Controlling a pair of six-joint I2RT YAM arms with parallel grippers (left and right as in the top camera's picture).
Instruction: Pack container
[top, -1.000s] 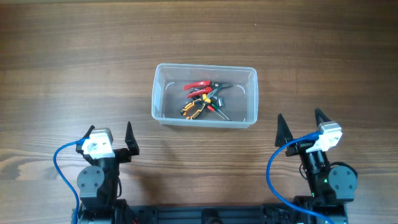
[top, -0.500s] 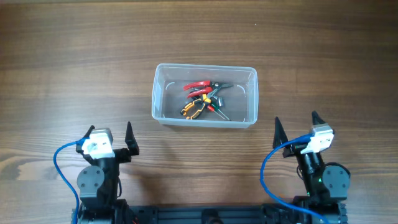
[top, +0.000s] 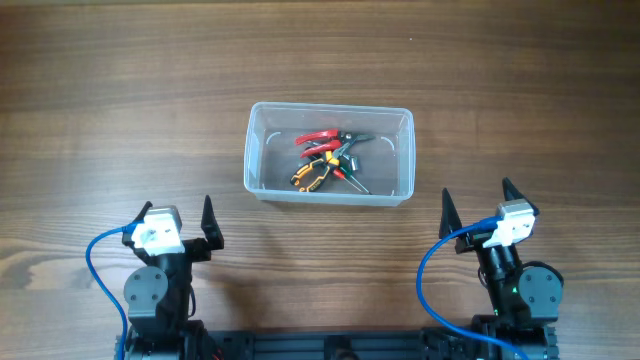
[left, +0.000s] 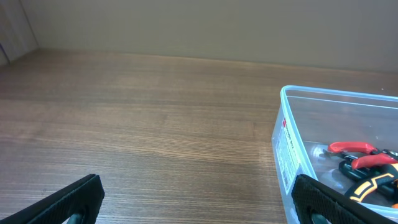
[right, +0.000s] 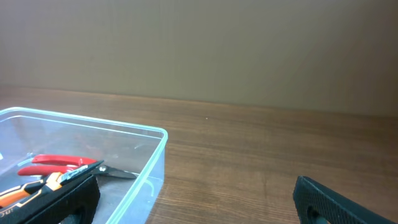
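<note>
The clear plastic container stands at mid-table. Inside lie red-handled pliers, orange-and-black-handled pliers and a dark tool between them. The container also shows in the left wrist view and in the right wrist view, with the red handles visible in both. My left gripper is open and empty, near the front edge, left of and nearer than the container. My right gripper is open and empty, right of and nearer than the container.
The wooden table runs all round the container. Blue cables loop beside both arm bases at the front edge.
The right arm has come down a little. The left arm and the container have not moved.
</note>
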